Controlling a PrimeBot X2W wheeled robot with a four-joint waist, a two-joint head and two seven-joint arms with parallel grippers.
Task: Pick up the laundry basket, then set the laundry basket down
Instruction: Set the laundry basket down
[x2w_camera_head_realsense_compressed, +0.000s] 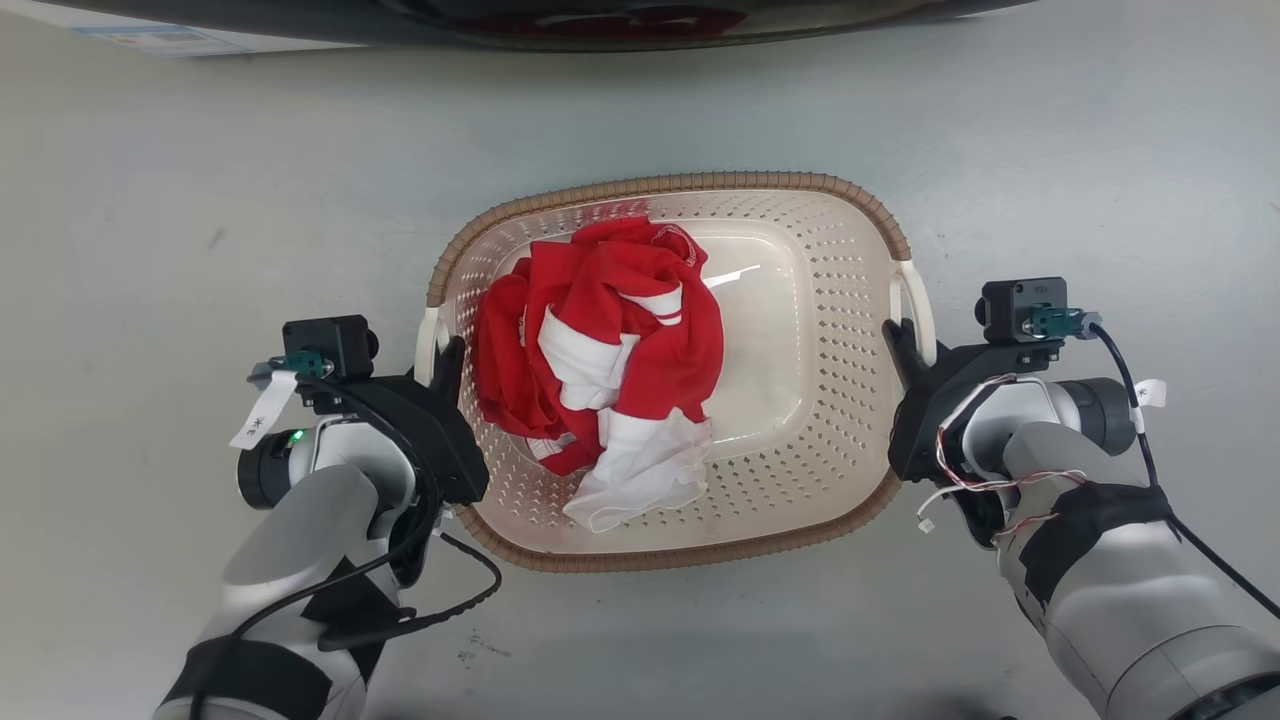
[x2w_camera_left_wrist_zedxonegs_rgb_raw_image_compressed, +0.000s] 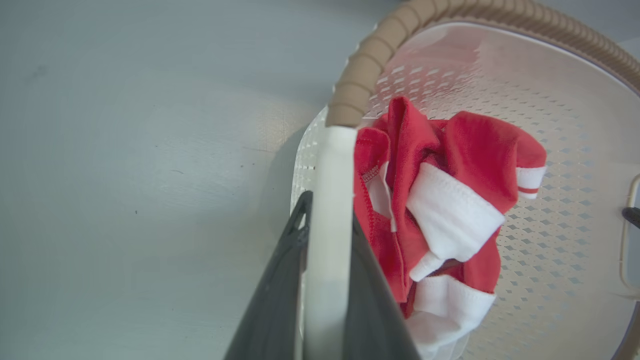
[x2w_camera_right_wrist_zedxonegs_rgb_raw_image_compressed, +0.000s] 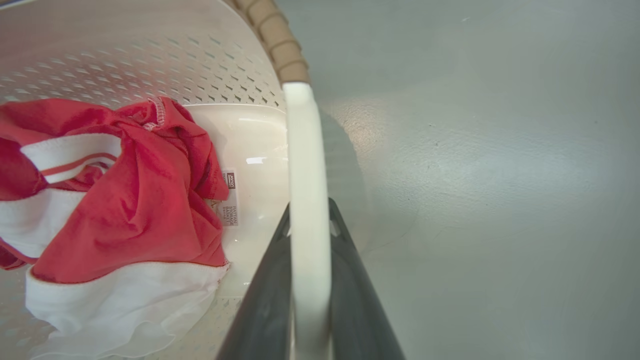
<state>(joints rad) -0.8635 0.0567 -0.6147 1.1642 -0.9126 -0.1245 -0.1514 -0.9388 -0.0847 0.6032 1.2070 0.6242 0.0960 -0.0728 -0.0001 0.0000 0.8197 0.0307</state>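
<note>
On the floor, between the two arms: the laundry basket (x2w_camera_head_realsense_compressed: 840, 330) lies with its long side across the head view. A crumpled red-and-white garment (x2w_camera_head_realsense_compressed: 600, 350) is heaped in its left half.
Left side: the left tool (x2w_camera_head_realsense_compressed: 450, 356) is at the white left handle (x2w_camera_left_wrist_zedxonegs_rgb_raw_image_compressed: 327, 225). In the left wrist view its two dark fingers (x2w_camera_left_wrist_zedxonegs_rgb_raw_image_compressed: 280, 300) stand one on each side of the handle bar, clamped on it.
Right side: the right tool (x2w_camera_head_realsense_compressed: 897, 338) grips the white right handle (x2w_camera_right_wrist_zedxonegs_rgb_raw_image_compressed: 307, 200) the same way. The bar runs up between the fingers in the right wrist view, with no gap to be seen.
Contact with the floor: a shadow falls on the floor (x2w_camera_head_realsense_compressed: 200, 200) beside each handle. The base most likely rests on the floor, though this cannot be told for sure from these angles.
Step in hand: the set-down, by my reading. Both grasps look made, and the lift is already over, with only the letting go yet to come.
Next move: both tools should open, so that the handles come free.
Load: the garment sits toward the left handle, so that side probably carries a little more weight.
Grip: each handle is a thin bar and could turn between the fingers, which calls for a slow, even release.
</note>
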